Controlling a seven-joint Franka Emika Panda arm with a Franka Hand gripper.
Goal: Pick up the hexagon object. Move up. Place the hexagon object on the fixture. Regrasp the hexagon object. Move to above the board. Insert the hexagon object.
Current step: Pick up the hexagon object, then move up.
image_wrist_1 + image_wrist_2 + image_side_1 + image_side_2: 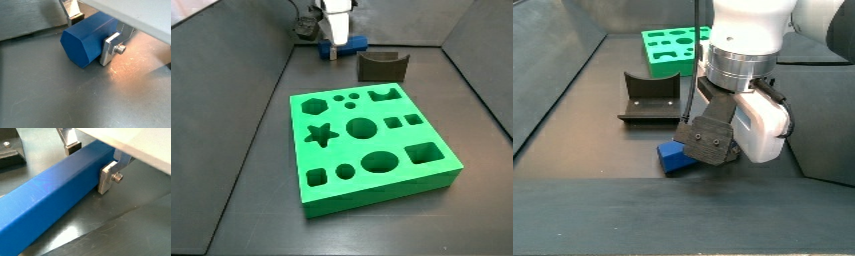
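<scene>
Blue hexagon object (50,203) lies floor-level (fixture (382,66) nearby), clamped by tool (90,163).

A dark grey table (251,150) carries everything in both side views, its surface smooth and faintly scuffed. Grey walls (225,45) rise along its edges, enclosing the work area.

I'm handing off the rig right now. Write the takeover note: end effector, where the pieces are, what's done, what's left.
End effector: down at floor level, fingers on either side of the hexagon object; a firm clamp can't be confirmed.
Hexagon object: seems to lie on the floor.
Fixture: empty, beside the arm.
Board: cut-outs empty.
Done: approach for the pick.
Left: lift, place on fixture, regrasp, move above board, insert.
</scene>
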